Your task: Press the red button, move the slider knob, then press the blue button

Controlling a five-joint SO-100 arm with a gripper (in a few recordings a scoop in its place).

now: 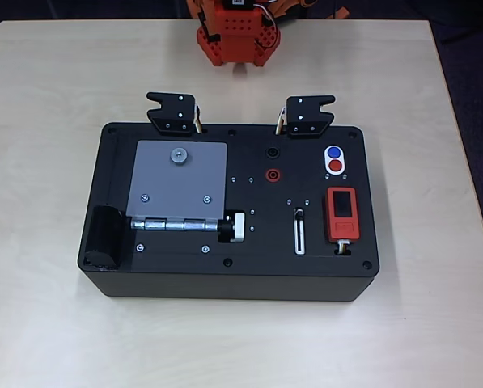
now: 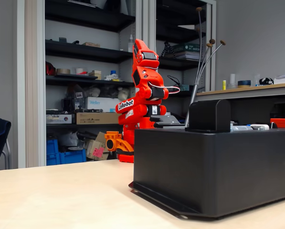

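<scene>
Resting on the pale wooden worktop point(image 1: 47, 323), one black box point(image 1: 225, 267) carries one red button point(image 1: 335, 166) just nearer than one blue button point(image 1: 333, 152) at far right, one slider knob point(image 1: 299, 213) nearby. Shelves point(image 2: 89, 52) stand behind. One orange arm point(image 2: 144, 90) is folded; whether its jaws are apart cannot be told.

We see even, bright, diffuse light in the overhead view; the black box point(image 1: 229, 279) casts only a soft shadow on the pale table point(image 1: 47, 323) along its front and right sides. In the fixed view the near table edge and box look slightly soft, the shelves point(image 2: 85, 52) behind dimmer
</scene>
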